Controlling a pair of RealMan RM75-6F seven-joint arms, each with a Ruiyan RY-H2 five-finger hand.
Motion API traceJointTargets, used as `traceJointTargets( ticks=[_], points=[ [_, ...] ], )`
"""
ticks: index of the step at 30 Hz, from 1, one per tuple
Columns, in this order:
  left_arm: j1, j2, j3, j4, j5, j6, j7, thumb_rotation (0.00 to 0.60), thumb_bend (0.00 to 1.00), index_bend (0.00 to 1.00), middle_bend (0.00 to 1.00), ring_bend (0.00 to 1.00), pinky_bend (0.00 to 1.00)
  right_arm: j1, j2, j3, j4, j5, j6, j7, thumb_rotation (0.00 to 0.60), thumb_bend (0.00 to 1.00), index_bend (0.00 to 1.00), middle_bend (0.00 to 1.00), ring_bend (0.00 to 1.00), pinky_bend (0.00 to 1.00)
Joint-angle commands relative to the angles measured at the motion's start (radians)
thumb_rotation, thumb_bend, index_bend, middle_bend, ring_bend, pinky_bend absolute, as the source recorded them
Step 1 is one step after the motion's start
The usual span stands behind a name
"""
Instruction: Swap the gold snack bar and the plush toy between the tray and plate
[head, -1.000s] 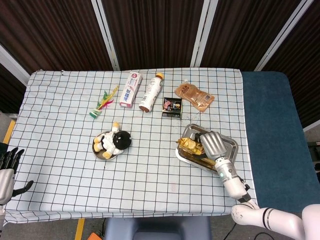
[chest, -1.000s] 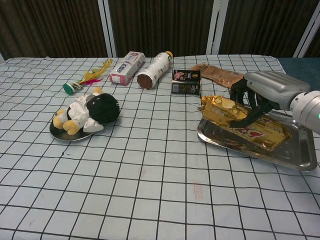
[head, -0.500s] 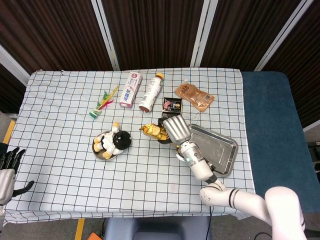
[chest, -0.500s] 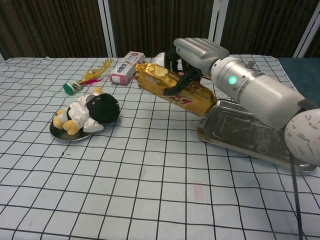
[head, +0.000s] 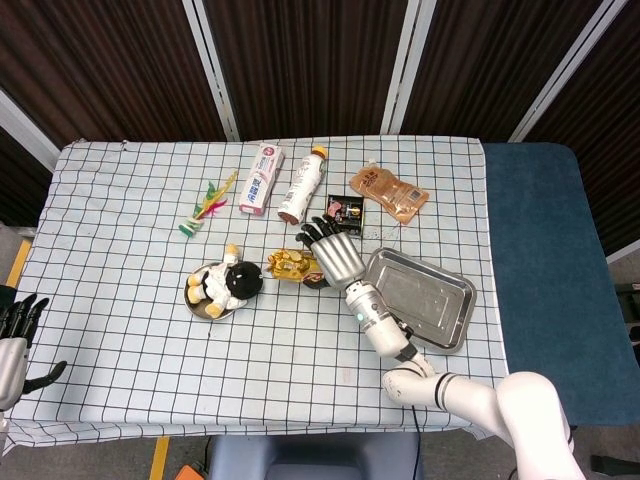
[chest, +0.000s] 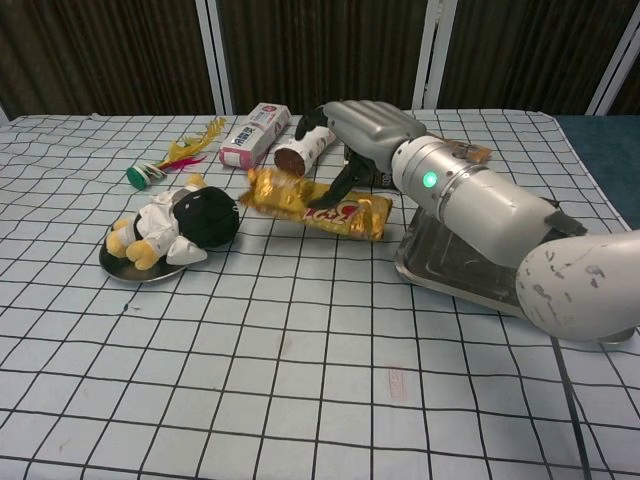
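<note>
The gold snack bar (head: 291, 266) (chest: 312, 207) lies on the checked cloth between the plate and the tray, its left end blurred. My right hand (head: 335, 252) (chest: 368, 128) hovers over the bar's right end with its fingers spread; a dark fingertip reaches down close to the wrapper. The plush toy (head: 228, 284) (chest: 180, 224), black, white and yellow, lies on the small round plate (head: 199, 309) (chest: 122, 267) at the left. The steel tray (head: 436, 299) (chest: 462, 281) at the right holds nothing. My left hand (head: 14, 343) hangs off the table's near left corner, holding nothing.
Along the back stand a toothpaste box (head: 262, 178) (chest: 256, 134), a lying bottle (head: 303, 186) (chest: 298, 151), a dark small box (head: 343, 214), a brown pouch (head: 388, 194) and a feathered shuttlecock (head: 206, 206) (chest: 176, 157). My right forearm (chest: 480, 215) crosses over the tray.
My right hand lifted the gold bar out of the tray, carried it left across the table, and set it down between tray and plate; its fingers have now spread apart.
</note>
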Motion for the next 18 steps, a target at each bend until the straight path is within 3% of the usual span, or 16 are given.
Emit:
traceJointTargets(
  ticks=[1, 6, 10, 14, 18],
  points=[
    [0.0, -0.002, 0.0, 0.0, 0.0, 0.0, 0.004, 0.6, 0.24, 0.0, 0.0, 0.0, 0.0, -0.001, 0.016, -0.027, 0.01, -0.036, -0.008, 0.055, 0.6, 0.13, 0.07, 0.01, 0.0, 0.0],
    [0.001, -0.002, 0.002, -0.001, 0.002, 0.003, 0.006, 0.6, 0.24, 0.0, 0.0, 0.0, 0.0, -0.022, 0.046, -0.058, -0.007, -0.095, 0.047, 0.112, 0.6, 0.12, 0.0, 0.0, 0.0, 0.0],
    [-0.001, -0.003, 0.002, 0.001, 0.0, -0.002, 0.007, 0.6, 0.24, 0.0, 0.0, 0.0, 0.0, -0.092, 0.125, -0.088, -0.108, -0.129, 0.149, 0.078, 0.6, 0.12, 0.0, 0.0, 0.0, 0.0],
    [-0.003, -0.004, 0.003, -0.002, -0.001, -0.007, 0.014, 0.6, 0.23, 0.0, 0.0, 0.0, 0.0, -0.207, 0.256, -0.131, -0.306, -0.134, 0.257, -0.003, 0.6, 0.12, 0.0, 0.0, 0.0, 0.0],
    [-0.008, -0.013, 0.007, 0.001, 0.008, -0.009, 0.031, 0.6, 0.23, 0.0, 0.0, 0.0, 0.0, -0.363, 0.447, -0.195, -0.559, -0.118, 0.375, -0.06, 0.6, 0.12, 0.0, 0.0, 0.0, 0.0]
  ],
)
